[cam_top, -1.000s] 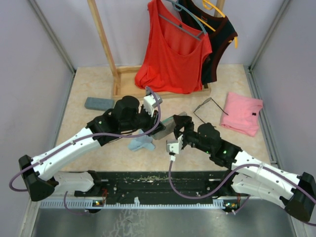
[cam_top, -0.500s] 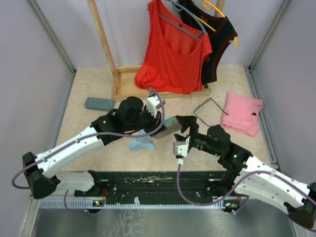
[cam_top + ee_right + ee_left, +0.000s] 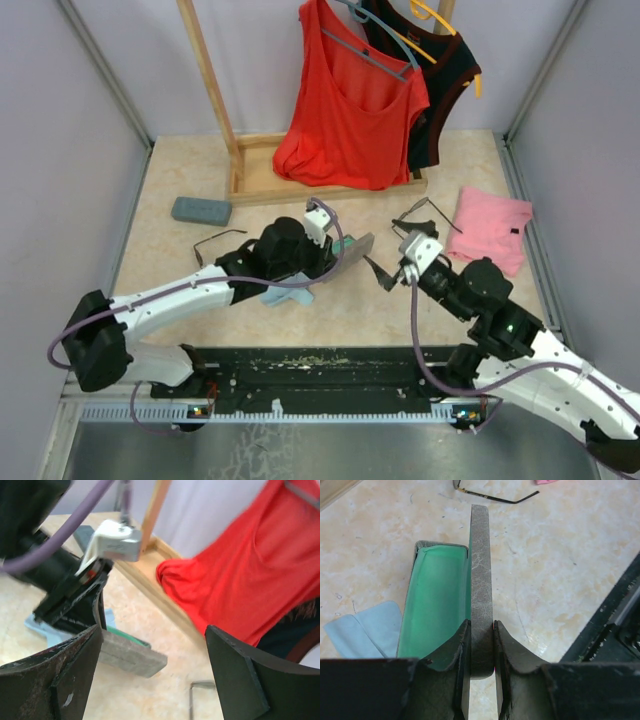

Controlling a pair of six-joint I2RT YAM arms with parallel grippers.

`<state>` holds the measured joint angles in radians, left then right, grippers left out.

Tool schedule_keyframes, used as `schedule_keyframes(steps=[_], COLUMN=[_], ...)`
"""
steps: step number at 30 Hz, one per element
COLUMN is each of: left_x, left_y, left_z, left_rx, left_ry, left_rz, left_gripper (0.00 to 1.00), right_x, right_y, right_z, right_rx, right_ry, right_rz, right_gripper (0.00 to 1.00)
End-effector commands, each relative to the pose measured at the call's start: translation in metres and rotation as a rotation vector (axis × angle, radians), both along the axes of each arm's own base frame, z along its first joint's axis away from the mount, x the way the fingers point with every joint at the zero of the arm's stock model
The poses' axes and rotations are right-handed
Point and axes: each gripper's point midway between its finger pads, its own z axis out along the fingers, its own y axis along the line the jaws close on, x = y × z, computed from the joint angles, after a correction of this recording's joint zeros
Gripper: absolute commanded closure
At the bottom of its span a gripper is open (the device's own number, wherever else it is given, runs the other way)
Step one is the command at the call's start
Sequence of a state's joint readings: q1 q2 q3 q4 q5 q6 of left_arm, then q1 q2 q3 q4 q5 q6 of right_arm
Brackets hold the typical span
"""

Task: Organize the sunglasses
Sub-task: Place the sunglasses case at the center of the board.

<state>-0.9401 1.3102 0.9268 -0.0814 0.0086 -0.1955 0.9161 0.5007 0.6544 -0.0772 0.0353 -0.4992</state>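
One pair of sunglasses (image 3: 424, 214) lies on the table by the pink cloth; it also shows at the top of the left wrist view (image 3: 490, 498). A second pair (image 3: 216, 240) lies just behind the left arm. My left gripper (image 3: 336, 258) (image 3: 481, 630) is shut on the raised grey lid (image 3: 480, 580) of an open glasses case with a green lining (image 3: 437, 600). My right gripper (image 3: 386, 262) (image 3: 152, 630) is open and empty, just right of the case (image 3: 131, 658). A thin glasses arm (image 3: 192, 696) shows low in the right wrist view.
A closed grey case (image 3: 200, 210) lies at the far left. A light blue cloth (image 3: 285, 293) (image 3: 360, 635) lies under the left arm. A folded pink cloth (image 3: 490, 228) lies at the right. A wooden rack base (image 3: 250, 185) with a red top (image 3: 350, 110) stands at the back.
My right arm has drawn back to the right, away from the case. My left arm has moved down with the case lid in its grip, uncovering the pair of sunglasses at the left.
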Motion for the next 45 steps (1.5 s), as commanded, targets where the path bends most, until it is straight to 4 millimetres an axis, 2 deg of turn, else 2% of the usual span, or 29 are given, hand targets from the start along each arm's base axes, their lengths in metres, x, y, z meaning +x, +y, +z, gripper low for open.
schedule_keyframes(steps=[1,5,9,14,19,23,27,32,37,41,45], left_x=[0.030,0.039,0.042,0.040,0.033,0.028,0.024,0.019,0.016,0.016,0.018], left_y=[-0.014,-0.014,-0.018,-0.026,-0.030,-0.030,-0.028,-0.025,-0.020,-0.014,-0.005], left_z=[0.015,-0.004,-0.016,-0.039,-0.060,-0.070,-0.074,-0.078,-0.074,-0.061,-0.048], left_rx=[-0.157,-0.175,-0.215,-0.206,-0.198,-0.189,-0.186,-0.190,-0.205,-0.226,-0.237], left_ry=[-0.100,-0.095,-0.110,-0.068,-0.017,0.010,0.023,0.040,0.041,0.021,-0.008], left_rz=[0.118,0.177,0.214,0.233,0.224,0.214,0.210,0.206,0.210,0.222,0.249], left_gripper=[0.99,1.00,1.00,0.99,0.92,0.80,0.66,0.53,0.46,0.42,0.40], right_x=[0.022,0.029,0.036,0.041,0.039,0.037,0.036,0.038,0.036,0.038,0.042], right_y=[-0.019,-0.020,-0.025,-0.037,-0.036,-0.021,-0.010,-0.018,-0.025,-0.030,-0.028], right_z=[-0.009,-0.047,-0.068,-0.093,-0.117,-0.131,-0.141,-0.159,-0.174,-0.183,-0.198], right_rx=[0.234,0.200,0.246,0.335,0.485,0.529,0.538,0.669,0.716,0.723,0.711], right_ry=[0.381,0.544,0.602,0.692,0.826,0.916,0.963,1.022,1.083,1.123,1.201], right_rz=[-0.266,-0.382,-0.476,-0.617,-0.700,-0.668,-0.645,-0.743,-0.815,-0.849,-0.847], right_gripper=[0.17,0.17,0.17,0.18,0.21,0.23,0.20,0.15,0.14,0.11,0.14])
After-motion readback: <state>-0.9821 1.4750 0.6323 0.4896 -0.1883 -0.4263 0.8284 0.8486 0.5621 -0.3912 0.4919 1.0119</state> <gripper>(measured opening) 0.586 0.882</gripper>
